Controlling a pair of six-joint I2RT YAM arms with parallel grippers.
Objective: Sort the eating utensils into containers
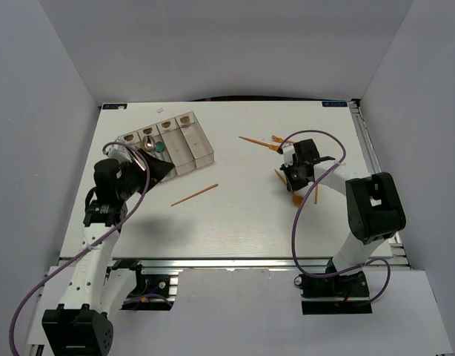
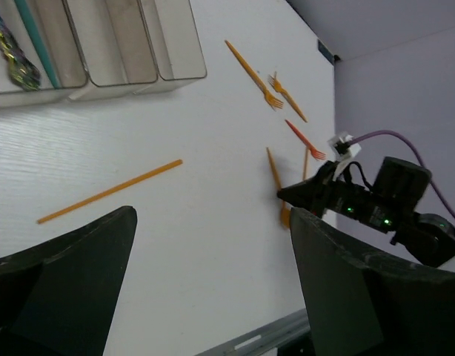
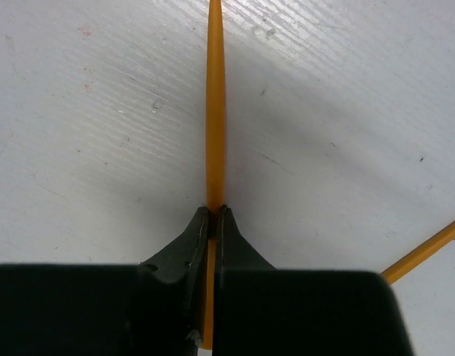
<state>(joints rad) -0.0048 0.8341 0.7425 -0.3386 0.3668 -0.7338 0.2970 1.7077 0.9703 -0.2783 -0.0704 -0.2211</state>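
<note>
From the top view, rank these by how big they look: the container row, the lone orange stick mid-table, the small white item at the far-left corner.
1. container row, by far the largest
2. orange stick
3. white item, clearly the smallest

We see a white surface, grey walls around it, and a metal rail along its near edge.

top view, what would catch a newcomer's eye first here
The right gripper stands out first, pinched shut on a thin orange utensil lying on the right side of the white table. More orange forks lie scattered just beyond it. The left gripper hangs open near the row of clear containers at the far left.
</note>
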